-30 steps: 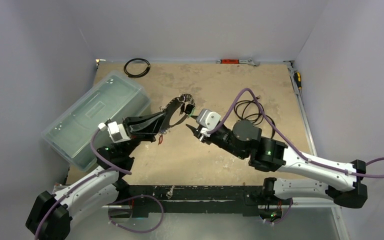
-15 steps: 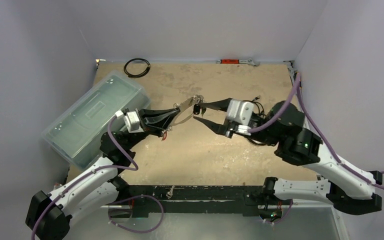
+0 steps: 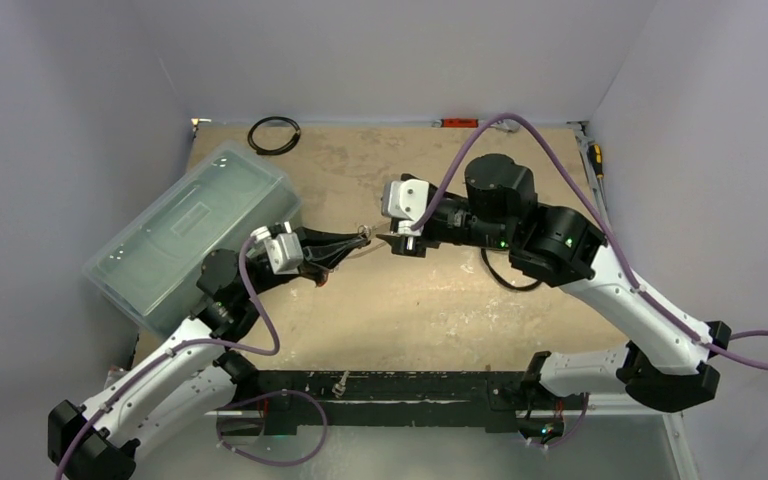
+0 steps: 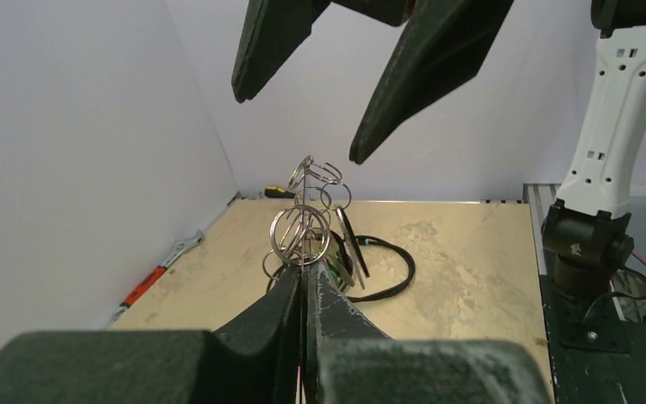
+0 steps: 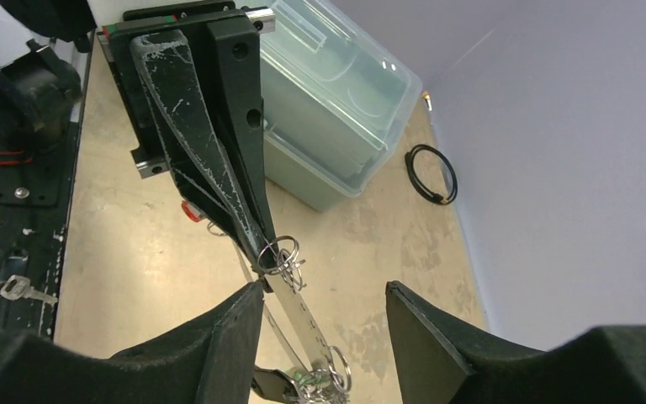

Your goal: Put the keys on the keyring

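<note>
My left gripper (image 3: pixel 357 238) is shut on the thin silvery keyring (image 5: pixel 300 313), which sticks out past its fingertips as a flat shiny band. Small split rings (image 4: pixel 300 235) bunch on the hoop right at the left gripper (image 4: pixel 307 268). Several keys (image 5: pixel 313 379) with green and black tags (image 4: pixel 349 251) hang at the hoop's far end. My right gripper (image 5: pixel 324 288) is open, its fingers above the band, touching nothing. From above, the right gripper (image 3: pixel 388 240) faces the left one tip to tip. One more key (image 3: pixel 342 381) lies on the black base rail.
A clear plastic bin (image 3: pixel 195 235) stands at the left. A black coiled cable ring (image 3: pixel 273 134) lies at the far left corner, and a loose black cable (image 3: pixel 505 278) under the right arm. An orange-handled wrench (image 3: pixel 472 123) and a screwdriver (image 3: pixel 594 160) lie along the walls.
My right arm has moved up and turned, and its jaws have opened wider above the hoop. The left gripper has shifted right, turning the keyring edge-on to the top camera.
</note>
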{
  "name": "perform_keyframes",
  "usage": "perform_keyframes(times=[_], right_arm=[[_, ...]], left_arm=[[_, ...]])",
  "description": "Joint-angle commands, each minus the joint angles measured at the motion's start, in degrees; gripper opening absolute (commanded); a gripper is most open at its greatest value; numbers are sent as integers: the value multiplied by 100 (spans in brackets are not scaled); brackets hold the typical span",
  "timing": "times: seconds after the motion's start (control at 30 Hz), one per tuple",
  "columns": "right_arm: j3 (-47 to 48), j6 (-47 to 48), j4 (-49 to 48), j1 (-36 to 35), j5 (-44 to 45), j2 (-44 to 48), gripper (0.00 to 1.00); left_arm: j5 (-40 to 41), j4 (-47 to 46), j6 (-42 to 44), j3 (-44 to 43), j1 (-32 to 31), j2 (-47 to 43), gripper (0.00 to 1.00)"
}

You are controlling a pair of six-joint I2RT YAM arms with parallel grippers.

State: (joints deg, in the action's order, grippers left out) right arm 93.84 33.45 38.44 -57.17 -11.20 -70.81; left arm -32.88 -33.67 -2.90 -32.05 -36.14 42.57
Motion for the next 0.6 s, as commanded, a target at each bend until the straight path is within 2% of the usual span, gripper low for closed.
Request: perform_keyframes(times=[0.0, 0.57], right_arm=[[347, 129, 425, 68, -426, 53, 57], [381, 128, 732, 135, -656, -453, 49]], left_arm=[[-217, 58, 263, -252, -27, -164, 0], [-549, -272, 250, -118, -28, -305, 0]])
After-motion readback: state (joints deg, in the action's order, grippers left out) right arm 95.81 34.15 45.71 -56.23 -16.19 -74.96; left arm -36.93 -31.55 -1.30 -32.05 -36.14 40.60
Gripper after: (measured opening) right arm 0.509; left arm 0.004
